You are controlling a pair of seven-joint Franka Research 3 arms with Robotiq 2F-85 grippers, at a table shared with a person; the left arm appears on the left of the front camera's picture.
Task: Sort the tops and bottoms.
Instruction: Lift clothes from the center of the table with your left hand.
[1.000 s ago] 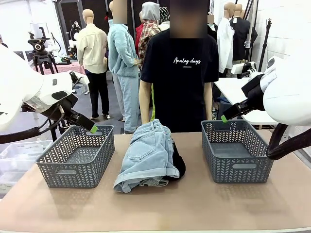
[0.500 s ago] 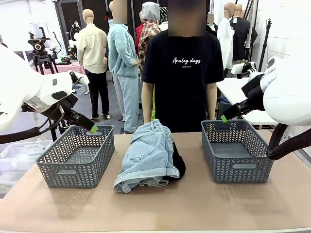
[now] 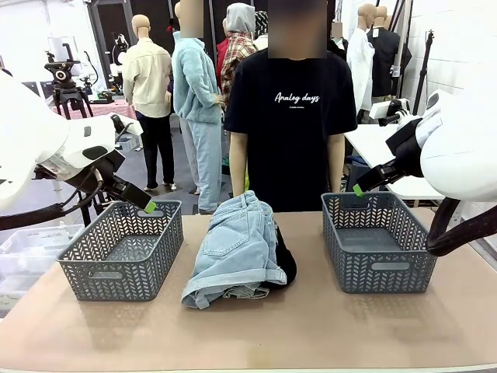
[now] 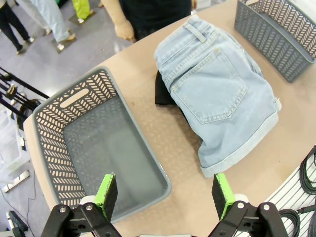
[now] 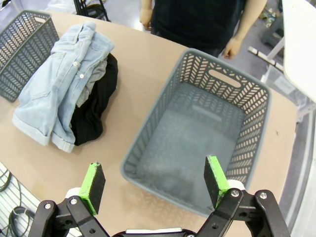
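A: Trying to work out where the clothes are. Any idea?

B: Dead centre of the front view, heaped on the table (image 3: 311, 326) between the left basket (image 3: 116, 272) and the right basket (image 3: 388, 268). Light blue denim shorts (image 3: 233, 252) on top, a black garment (image 3: 286, 260) poking out at the pile's right edge, and a bit of grey fabric (image 5: 94, 75) tucked in between.

A: And the grippers? Holding anything?

B: Nope. Left gripper (image 3: 147, 207) at mid-left, hovering by its basket's far rim, spread wide with nothing in between. Same deal for the right gripper (image 3: 358, 189) at mid-right, above the other basket's far corner.

A: Why parked out there?

B: Probably to leave the middle open for a clean look at the pile, with one bin per arm. Empty baskets on both sides, so no sorting done yet. Guessing shorts first, being on top.
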